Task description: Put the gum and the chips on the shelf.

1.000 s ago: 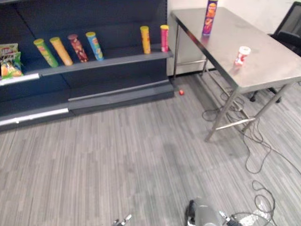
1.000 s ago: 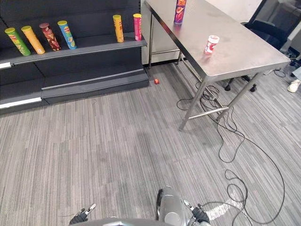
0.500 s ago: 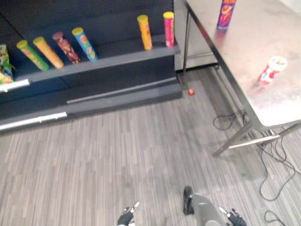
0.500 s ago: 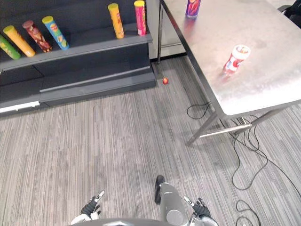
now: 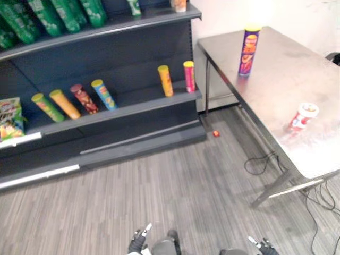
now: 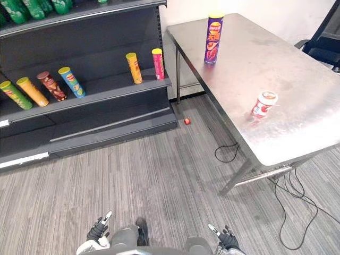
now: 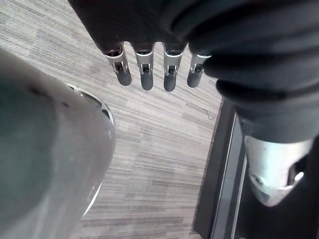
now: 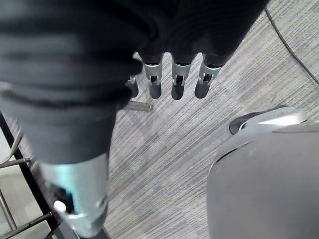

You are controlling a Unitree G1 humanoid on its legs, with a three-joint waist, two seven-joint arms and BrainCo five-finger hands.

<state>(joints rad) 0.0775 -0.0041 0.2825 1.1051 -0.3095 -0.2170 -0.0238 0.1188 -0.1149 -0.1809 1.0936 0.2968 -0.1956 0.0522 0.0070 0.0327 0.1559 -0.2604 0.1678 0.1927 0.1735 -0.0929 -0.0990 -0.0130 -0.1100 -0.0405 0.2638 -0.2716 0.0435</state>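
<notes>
On the table (image 6: 297, 79), the purple chips can (image 6: 213, 39) stands at the back and the small gum tub (image 6: 263, 104) sits nearer the front. Beside the table is the shelf (image 6: 106, 91). The left hand (image 7: 146, 74) and right hand (image 8: 179, 82) have straight fingers and hold nothing

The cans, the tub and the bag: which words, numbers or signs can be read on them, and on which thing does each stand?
No text here can be read.
On the purple chips can on the table: print too small.
On the red and white gum tub: print too blurred.
On the pink can on the shelf: print too small.
On the green bag: print too small.
</notes>
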